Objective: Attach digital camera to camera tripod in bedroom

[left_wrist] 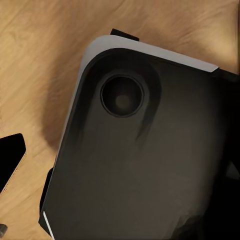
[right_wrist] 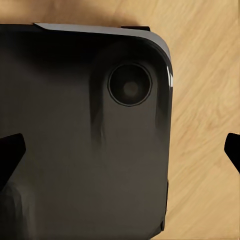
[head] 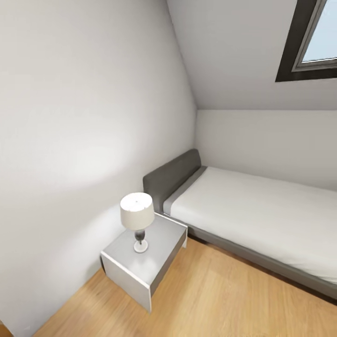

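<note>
In each wrist view a dark robot base panel (left_wrist: pixel 145 160) sits above the wood floor (head: pixel 210 299). Right tool (right_wrist: pixel 122 150): fingertips wide apart, holding nothing. Left tool: one fingertip (left_wrist: pixel 10 160) visible; state cannot be told. Farther off, the bedroom holds a nightstand (head: pixel 161 238) carrying a table lamp (head: pixel 137 217), beside a bed (head: pixel 262 220) under a skylight (head: pixel 311 42).

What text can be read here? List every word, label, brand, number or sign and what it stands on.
None: no readable text in any view.
The lamp, nightstand, bed and skylight carry no print.
The robot's dark base over the wood floor has a round recess but no lettering or logo.
</note>
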